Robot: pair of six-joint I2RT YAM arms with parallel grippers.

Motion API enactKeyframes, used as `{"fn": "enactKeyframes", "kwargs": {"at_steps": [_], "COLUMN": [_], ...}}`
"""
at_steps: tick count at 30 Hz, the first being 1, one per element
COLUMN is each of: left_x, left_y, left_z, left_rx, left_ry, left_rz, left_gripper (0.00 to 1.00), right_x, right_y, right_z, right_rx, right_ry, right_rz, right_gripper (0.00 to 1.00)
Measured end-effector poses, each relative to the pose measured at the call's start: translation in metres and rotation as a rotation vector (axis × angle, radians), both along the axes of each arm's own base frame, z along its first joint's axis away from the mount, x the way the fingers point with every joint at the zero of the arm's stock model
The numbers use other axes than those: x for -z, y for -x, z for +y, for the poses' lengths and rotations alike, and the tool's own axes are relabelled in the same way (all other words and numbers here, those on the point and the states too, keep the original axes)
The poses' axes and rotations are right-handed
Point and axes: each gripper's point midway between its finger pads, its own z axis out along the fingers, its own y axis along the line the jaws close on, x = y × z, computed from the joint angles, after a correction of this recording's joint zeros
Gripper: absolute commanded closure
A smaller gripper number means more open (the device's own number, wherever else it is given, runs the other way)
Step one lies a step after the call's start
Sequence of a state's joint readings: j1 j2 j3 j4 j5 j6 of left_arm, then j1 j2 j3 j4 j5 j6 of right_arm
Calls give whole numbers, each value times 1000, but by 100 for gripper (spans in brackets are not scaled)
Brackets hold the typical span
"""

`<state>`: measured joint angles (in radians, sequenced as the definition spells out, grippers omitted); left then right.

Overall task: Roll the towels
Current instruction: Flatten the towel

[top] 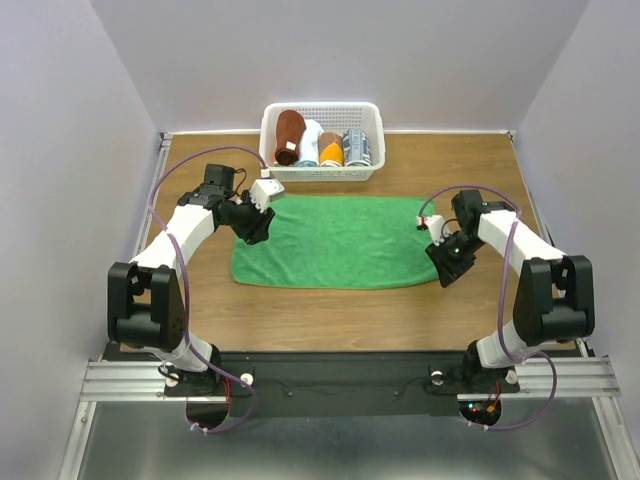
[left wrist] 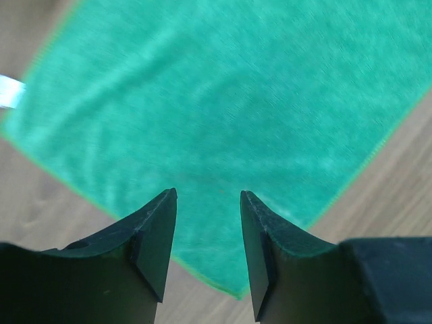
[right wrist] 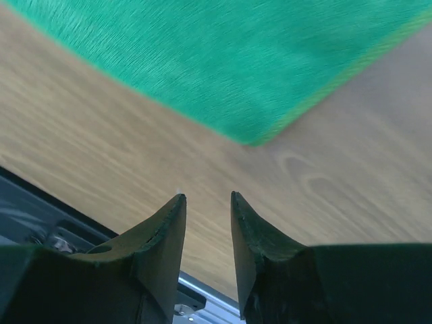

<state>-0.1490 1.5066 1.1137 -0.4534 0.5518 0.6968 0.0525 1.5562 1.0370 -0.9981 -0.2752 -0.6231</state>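
A green towel lies flat and unrolled on the wooden table. My left gripper is open and empty, well above the towel's left end; the left wrist view shows the towel filling the frame past the open fingertips. My right gripper is open and empty over bare wood, just off the towel's near right corner; that corner shows in the right wrist view ahead of the gripper.
A white basket at the back holds several rolled towels, among them a brown one and an orange one. A white tag sticks out of the towel's edge. The table's metal front rail is close behind the right gripper.
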Motion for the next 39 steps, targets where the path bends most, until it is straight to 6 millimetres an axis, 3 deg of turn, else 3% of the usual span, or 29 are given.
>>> {"fn": "enactKeyframes", "kwargs": {"at_steps": [3, 9, 19, 26, 30, 33, 36, 39], "left_x": [14, 18, 27, 28, 30, 30, 30, 34], "left_y": [11, 10, 11, 10, 9, 9, 8, 8], "left_z": [-1, -1, -1, -1, -1, -2, -2, -2], "left_rx": [8, 5, 6, 6, 6, 7, 7, 5], "left_ry": [-4, 2, 0, 0, 0, 0, 1, 1], "left_rz": [57, 72, 98, 100, 101, 101, 100, 111], "left_gripper": [46, 46, 46, 46, 46, 46, 46, 46], "right_x": [1, 1, 16, 36, 30, 14, -5, -7], "right_y": [10, -4, -12, -16, -24, -42, -79, -114], "right_z": [5, 17, 35, 25, 26, 33, 47, 62], "right_rx": [-67, -155, -303, -337, -347, -350, -351, -359], "right_ry": [8, 34, 107, 182, 187, 175, 151, 134], "right_rz": [-24, -111, -155, -123, -139, -170, -242, -265], "right_gripper": [58, 49, 53, 87, 93, 95, 94, 80]}}
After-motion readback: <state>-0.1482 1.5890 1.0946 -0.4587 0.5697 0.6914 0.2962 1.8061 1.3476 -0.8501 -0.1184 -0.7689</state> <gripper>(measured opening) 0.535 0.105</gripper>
